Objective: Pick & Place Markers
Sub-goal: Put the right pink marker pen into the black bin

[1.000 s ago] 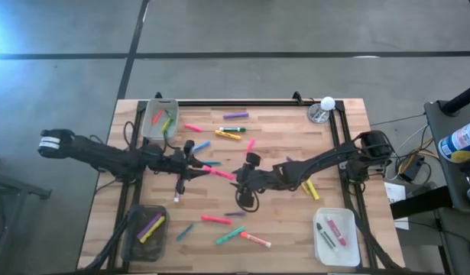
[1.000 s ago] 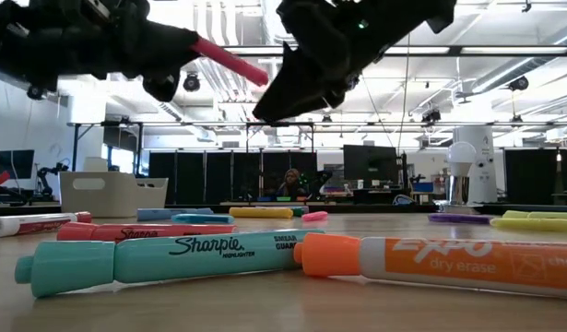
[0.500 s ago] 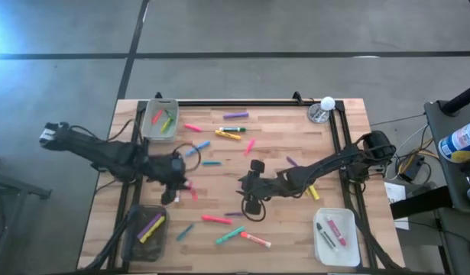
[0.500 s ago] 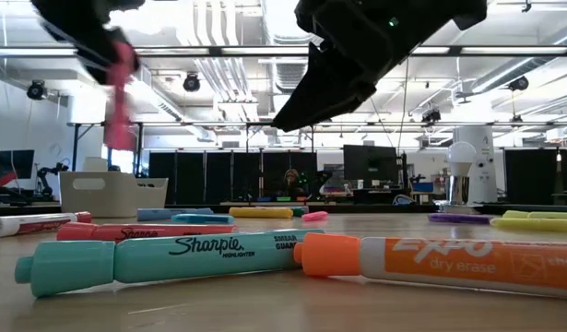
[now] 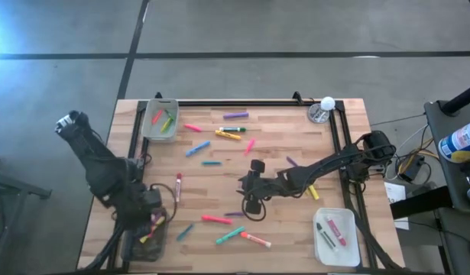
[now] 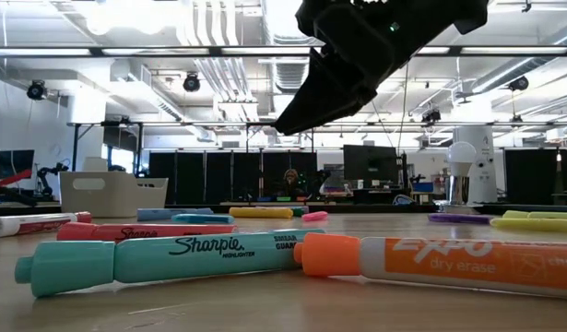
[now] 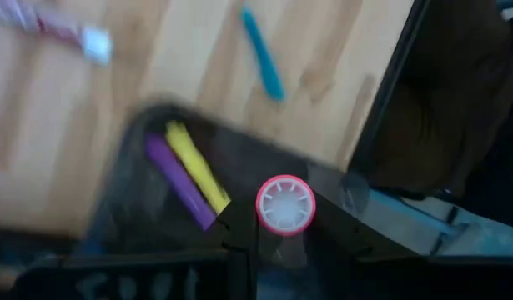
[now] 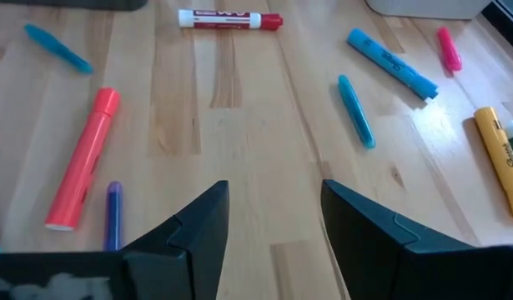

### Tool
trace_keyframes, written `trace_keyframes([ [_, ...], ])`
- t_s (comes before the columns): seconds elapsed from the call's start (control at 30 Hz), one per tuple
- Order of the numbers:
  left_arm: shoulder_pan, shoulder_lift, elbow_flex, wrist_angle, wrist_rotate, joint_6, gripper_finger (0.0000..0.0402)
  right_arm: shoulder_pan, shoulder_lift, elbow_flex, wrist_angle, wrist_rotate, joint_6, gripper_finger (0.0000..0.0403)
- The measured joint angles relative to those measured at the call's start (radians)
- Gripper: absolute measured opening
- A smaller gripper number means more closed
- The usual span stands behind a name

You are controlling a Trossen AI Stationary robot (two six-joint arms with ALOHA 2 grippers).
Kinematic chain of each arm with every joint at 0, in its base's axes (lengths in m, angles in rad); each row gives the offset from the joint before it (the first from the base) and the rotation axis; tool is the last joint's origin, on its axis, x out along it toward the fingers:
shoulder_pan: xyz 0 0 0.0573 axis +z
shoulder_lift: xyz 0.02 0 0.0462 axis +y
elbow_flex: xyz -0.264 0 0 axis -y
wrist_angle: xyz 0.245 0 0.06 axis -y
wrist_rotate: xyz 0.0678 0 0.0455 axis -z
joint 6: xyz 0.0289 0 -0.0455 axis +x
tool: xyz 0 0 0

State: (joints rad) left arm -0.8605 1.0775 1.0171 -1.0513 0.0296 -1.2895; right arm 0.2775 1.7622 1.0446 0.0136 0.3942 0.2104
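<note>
The left gripper (image 7: 283,221), clamping a pink marker (image 7: 284,202), has swung from table centre to above the dark bin (image 5: 143,238) at the near-left corner, ready to drop, while the right gripper (image 8: 269,221) hovers open mid-table.

The wooden worktop (image 5: 280,126) carries scattered markers (image 5: 227,134) across its middle, a bin (image 5: 147,121) at each of its far-left, near-left (image 5: 130,244) and near-right (image 5: 355,244) corners, and a round metal stand (image 5: 319,114) at the far-right corner.

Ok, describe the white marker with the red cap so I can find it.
Find the dark bin under the left arm. Just beyond it toward the table's middle, the white marker lies alone. Its neighbours are solid-coloured; only it has a white barrel.
</note>
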Motion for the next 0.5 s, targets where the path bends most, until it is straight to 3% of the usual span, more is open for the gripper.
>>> trace_keyframes([
  [0.23,-0.108,0.049,-0.037,-0.003,0.004,-0.129,0.0067,0.0,0.0,-0.004,0.001,-0.001,0.0,0.0182],
  [0.5,-0.11,0.088,-0.132,0.123,0.148,-0.149,0.0075,0.0,0.0,-0.007,0.003,-0.001,0.0,0.0183],
])
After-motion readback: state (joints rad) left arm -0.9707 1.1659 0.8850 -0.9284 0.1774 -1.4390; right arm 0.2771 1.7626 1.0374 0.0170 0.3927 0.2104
